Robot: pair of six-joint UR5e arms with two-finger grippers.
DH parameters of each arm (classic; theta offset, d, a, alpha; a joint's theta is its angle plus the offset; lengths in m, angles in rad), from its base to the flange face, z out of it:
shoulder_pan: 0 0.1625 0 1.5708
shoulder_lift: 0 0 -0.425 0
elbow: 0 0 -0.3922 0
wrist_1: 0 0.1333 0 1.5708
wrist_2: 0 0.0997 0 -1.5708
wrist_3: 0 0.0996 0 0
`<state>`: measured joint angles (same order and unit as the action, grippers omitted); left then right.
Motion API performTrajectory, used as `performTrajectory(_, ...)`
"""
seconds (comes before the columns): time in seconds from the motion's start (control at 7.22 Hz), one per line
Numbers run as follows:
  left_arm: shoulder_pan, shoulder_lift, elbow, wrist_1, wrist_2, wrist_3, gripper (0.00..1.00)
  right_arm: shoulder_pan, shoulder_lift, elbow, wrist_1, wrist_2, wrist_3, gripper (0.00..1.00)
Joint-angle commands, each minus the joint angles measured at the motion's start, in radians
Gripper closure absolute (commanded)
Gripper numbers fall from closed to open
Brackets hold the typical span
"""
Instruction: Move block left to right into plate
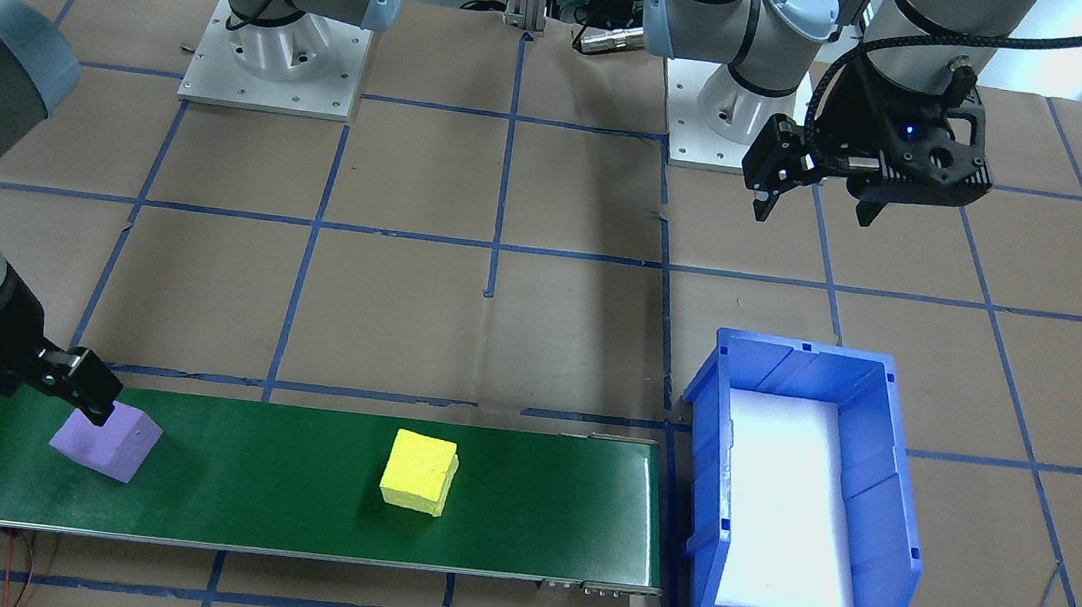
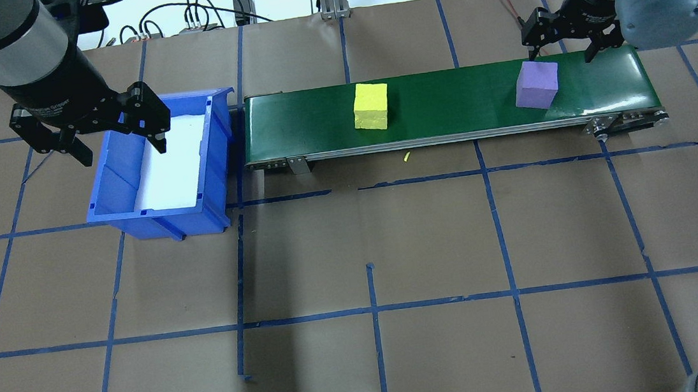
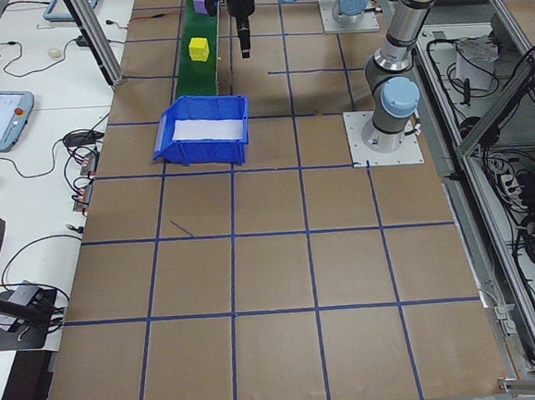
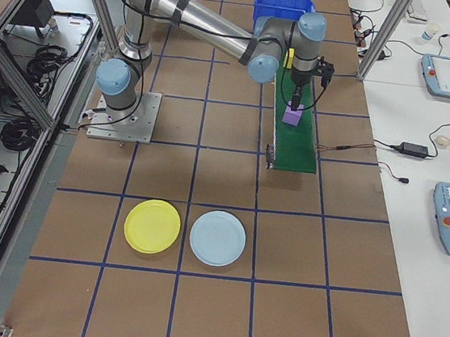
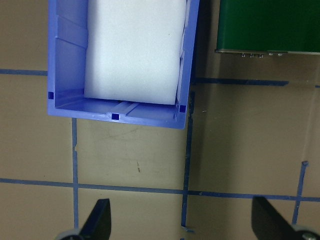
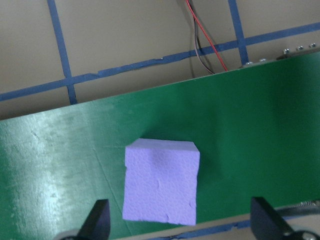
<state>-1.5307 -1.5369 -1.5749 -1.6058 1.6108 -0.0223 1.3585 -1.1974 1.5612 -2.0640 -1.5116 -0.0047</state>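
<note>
Though low over the purple block (image 2: 537,84), grips nothing: right gripper (image 2: 561,54) with jaws spread wide, one black finger to each side, touching or not impossible to tell. Looks like foam, that block: a cube with a finely pebbled, matte face and crisp edges, sitting on the smooth dark-green belt (image 2: 455,102) of a small conveyor, near the end on the robot's right. Further along the same belt, well apart from it, a yellow block (image 2: 371,105) of the same grainy foam, with a slightly ragged lower edge. Just past the belt's other end, a blue bin (image 2: 158,211) of glossy moulded plastic, rectangular with ribbed walls, floored with a flat white sheet (image 2: 173,168). Above the bin's near side, left gripper (image 2: 122,150), likewise open and holding nothing. Underneath everything, a counter (image 2: 365,233) covered in dull brown paper and gridded with blue tape. Only from the exterior right camera: the yellow plate (image 4: 152,226), round, shallow and raised at the rim, lying on the counter well apart from the conveyor, just beside a pale blue plate (image 4: 217,238) of the same shape. Clearest from the right wrist camera: thin red and black wires beyond the belt's edge. Only from the side cameras: neighbouring desks with handheld consoles and cables.
</note>
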Motion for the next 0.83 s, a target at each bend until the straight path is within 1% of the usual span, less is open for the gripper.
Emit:
performTrajectory(0.0,0.007,-0.011,0.007,0.012,-0.005,0.008,0.0,-0.013,0.064,-0.004,-0.076,0.068,0.002,0.01)
performTrajectory(0.14,0.007,-0.014,0.004,0.044,-0.002,0.024,0.0,-0.022,0.084,0.012,-0.085,0.067,-0.001,0.01)
performTrajectory(0.28,0.001,-0.012,-0.005,0.044,-0.002,0.027,0.0,-0.03,0.1,0.026,-0.085,0.051,-0.003,0.01)
performTrajectory(0.55,0.004,-0.008,0.007,0.044,-0.009,0.027,0.0,-0.073,0.088,0.028,-0.073,0.022,-0.026,0.01)
performTrajectory(0.69,0.003,-0.006,0.006,0.037,0.001,0.027,0.0,-0.076,0.087,0.023,-0.073,0.022,-0.026,0.0)
